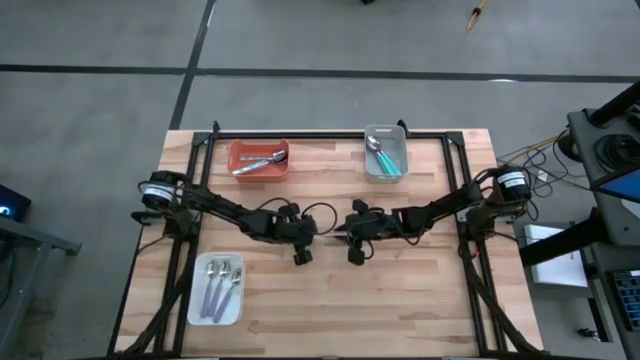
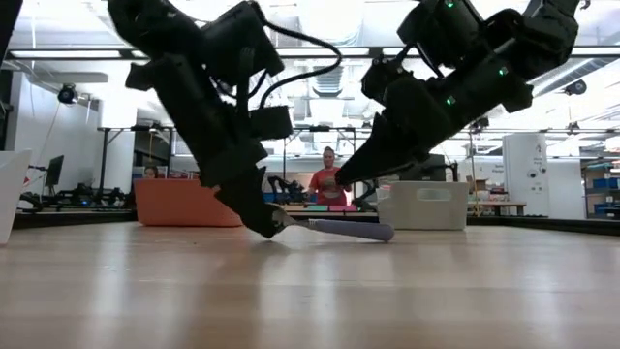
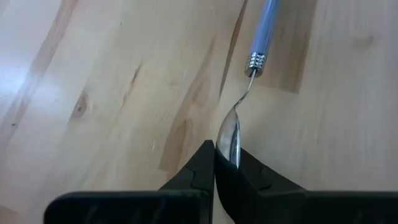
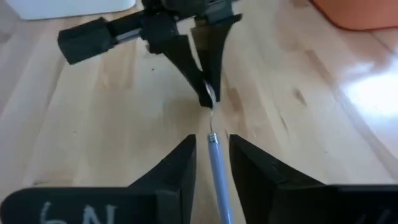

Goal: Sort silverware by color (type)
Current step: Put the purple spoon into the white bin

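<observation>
A spoon with a lavender handle (image 4: 217,168) and a metal bowl (image 3: 230,134) lies at mid-table between both grippers. My left gripper (image 3: 216,149) is shut on its bowl. My right gripper (image 4: 211,142) is open, one finger on each side of the handle and slightly above it, without touching. In the low view the handle (image 2: 354,230) runs almost level, close over the table. Other spoons lie in three trays: silver ones in the orange tray (image 1: 260,160), teal ones in the grey tray (image 1: 386,153), lavender ones in the white tray (image 1: 217,288). My left gripper pinches the spoon's bowl (image 3: 231,142) between its two fingertips, the bowl standing on edge in the hold. The fingers slant down from the table's left side, along the spoon's length. The neck and handle (image 3: 264,28) stick out beyond the fingers toward the right arm. Whether the handle's free end rests on the table, I cannot tell.
The orange and grey trays stand along the far edge, the white tray near the front left corner. Bare wooden tabletop (image 1: 400,290) spreads around both grippers. A person in a red top (image 2: 329,184) is in the room beyond the table.
</observation>
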